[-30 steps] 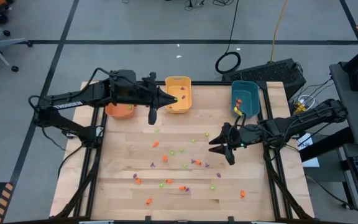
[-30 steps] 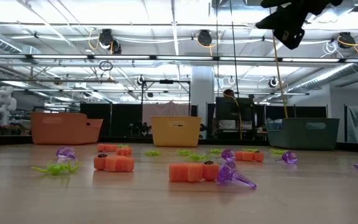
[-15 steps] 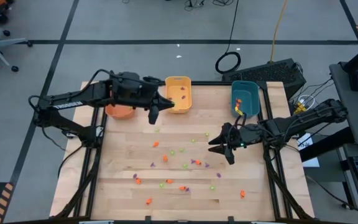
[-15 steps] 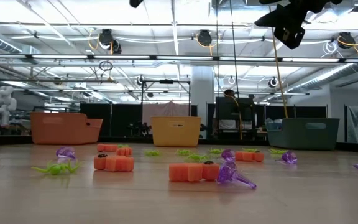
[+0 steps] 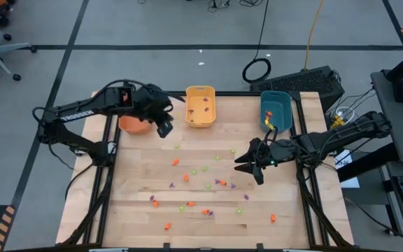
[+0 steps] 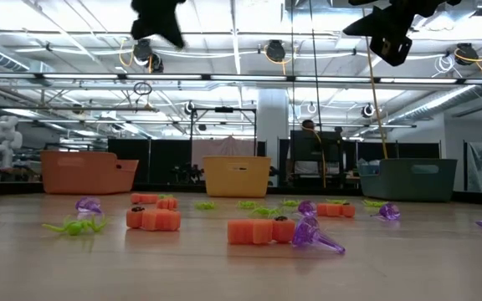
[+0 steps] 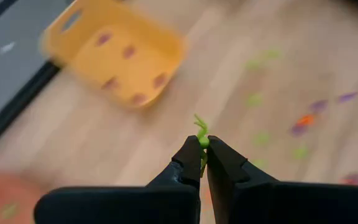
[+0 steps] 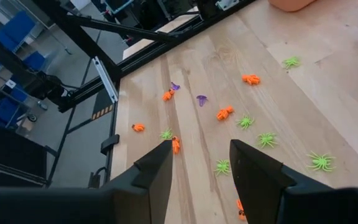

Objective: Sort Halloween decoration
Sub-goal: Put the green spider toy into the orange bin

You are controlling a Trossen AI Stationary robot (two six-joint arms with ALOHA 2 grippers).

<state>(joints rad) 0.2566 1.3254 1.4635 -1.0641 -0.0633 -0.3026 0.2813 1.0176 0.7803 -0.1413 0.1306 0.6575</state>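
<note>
A tiny light-green spider trinket (image 7: 201, 138) is pinched between the closed fingers of the left end effector (image 7: 202, 163), its thin legs sticking out past the fingertips along the fingers' line. That end effector (image 5: 164, 128) hangs above the far left part of the wooden surface (image 5: 131, 210), between the orange bin (image 5: 133, 124) and the yellow bin (image 5: 201, 106). Both bins are oblong, smooth plastic tubs; the yellow one has small pieces lying on its floor. A teal bin (image 5: 275, 110) of the same shape stands at the far right edge, long axis running near to far.

The other trinkets (image 5: 205, 183) lie scattered over the middle and near part of the pale plank surface: leggy green spiders (image 8: 321, 162), blocky orange pieces (image 6: 260, 231) and purple cone-like ones (image 6: 315, 237). Some touch in pairs, others sit apart, with bare wood between them and along the left edge.

The right end effector (image 5: 247, 163) hovers over the right-middle of the scatter, fingers partly open and holding nothing.
</note>
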